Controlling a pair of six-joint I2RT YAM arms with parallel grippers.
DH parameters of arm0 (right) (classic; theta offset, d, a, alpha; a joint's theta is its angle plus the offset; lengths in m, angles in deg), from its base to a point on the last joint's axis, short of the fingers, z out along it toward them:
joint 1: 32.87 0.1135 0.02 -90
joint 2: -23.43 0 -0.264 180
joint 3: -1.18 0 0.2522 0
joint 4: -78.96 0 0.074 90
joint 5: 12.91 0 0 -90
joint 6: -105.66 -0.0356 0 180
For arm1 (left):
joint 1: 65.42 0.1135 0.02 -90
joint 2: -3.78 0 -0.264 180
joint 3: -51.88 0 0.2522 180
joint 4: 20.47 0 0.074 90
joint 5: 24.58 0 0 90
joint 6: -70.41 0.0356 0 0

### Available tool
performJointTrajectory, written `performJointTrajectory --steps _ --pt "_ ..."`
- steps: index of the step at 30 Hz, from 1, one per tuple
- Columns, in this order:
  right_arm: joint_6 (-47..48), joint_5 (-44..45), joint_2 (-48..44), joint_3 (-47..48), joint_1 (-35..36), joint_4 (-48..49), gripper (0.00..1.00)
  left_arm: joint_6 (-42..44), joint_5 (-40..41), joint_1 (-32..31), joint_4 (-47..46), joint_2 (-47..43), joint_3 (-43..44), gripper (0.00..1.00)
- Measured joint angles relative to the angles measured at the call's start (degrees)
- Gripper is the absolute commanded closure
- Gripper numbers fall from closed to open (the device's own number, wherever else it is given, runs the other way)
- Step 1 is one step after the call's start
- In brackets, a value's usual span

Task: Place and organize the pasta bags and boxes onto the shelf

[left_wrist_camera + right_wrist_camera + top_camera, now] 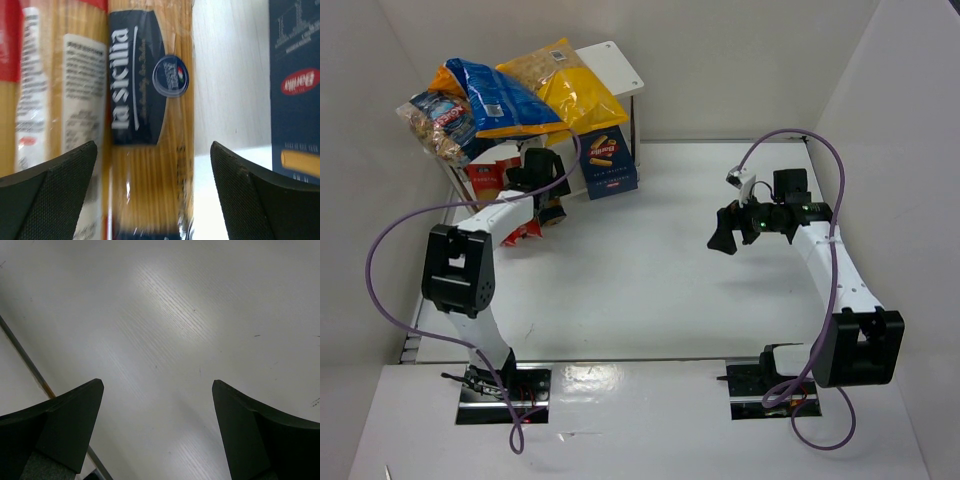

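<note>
White table (650, 275), left fingers (50, 192) wide facing spaghetti pack (150, 125), right fingers (60, 427) wide over open middle.

The white table (660, 270) carries the shelf (617, 62) at its far left corner. A dark blue carton (611, 162) stands upright at the shelf's right end.

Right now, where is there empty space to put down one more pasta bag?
The table is bare between the left gripper and the right gripper, and on toward the far wall. The right end of the shelf top is bare too. Crowded: pillow bags pile on its left; spaghetti packs and the Barilla carton stand below.
</note>
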Motion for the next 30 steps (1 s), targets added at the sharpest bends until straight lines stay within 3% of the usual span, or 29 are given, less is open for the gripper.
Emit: performJointTrajectory --steps 12,19,30 --pt "0.11 -0.35 -1.42 0.0 0.0 -0.11 0.02 9.33 -4.2 -5.44 9.42 -18.75 -7.76 0.0" --pt "-0.17 -0.09 -2.78 0.09 0.0 -1.14 0.02 18.14 -12.46 -5.92 22.82 -22.69 -7.78 0.0" --pt "-6.8 7.5 -7.98 0.02 0.0 -2.05 0.01 30.29 -18.14 -6.08 40.52 -39.26 -8.11 0.0"
